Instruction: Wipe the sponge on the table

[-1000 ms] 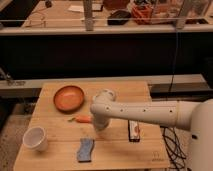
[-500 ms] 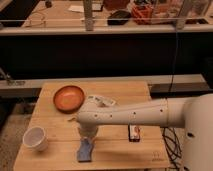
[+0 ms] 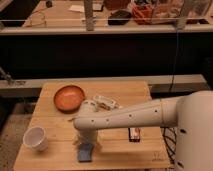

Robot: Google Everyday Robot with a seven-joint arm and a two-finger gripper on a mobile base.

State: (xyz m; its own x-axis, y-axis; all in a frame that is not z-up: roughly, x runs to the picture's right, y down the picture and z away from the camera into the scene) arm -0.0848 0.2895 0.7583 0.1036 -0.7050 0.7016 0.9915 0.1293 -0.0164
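Note:
The blue-grey sponge lies near the front edge of the light wooden table, left of centre. My white arm reaches in from the right and bends down over it. The gripper points down directly above the sponge, at or touching its top. The arm's end hides most of the gripper and the sponge's back edge.
A white cup stands at the front left. An orange bowl sits at the back left. A white piece with dark gaps shows behind the arm. A black-and-white box lies to the right. A cluttered workbench runs behind.
The arm has swung left from the table's middle. Its end now stands over the sponge. The sponge lies in about the same spot.

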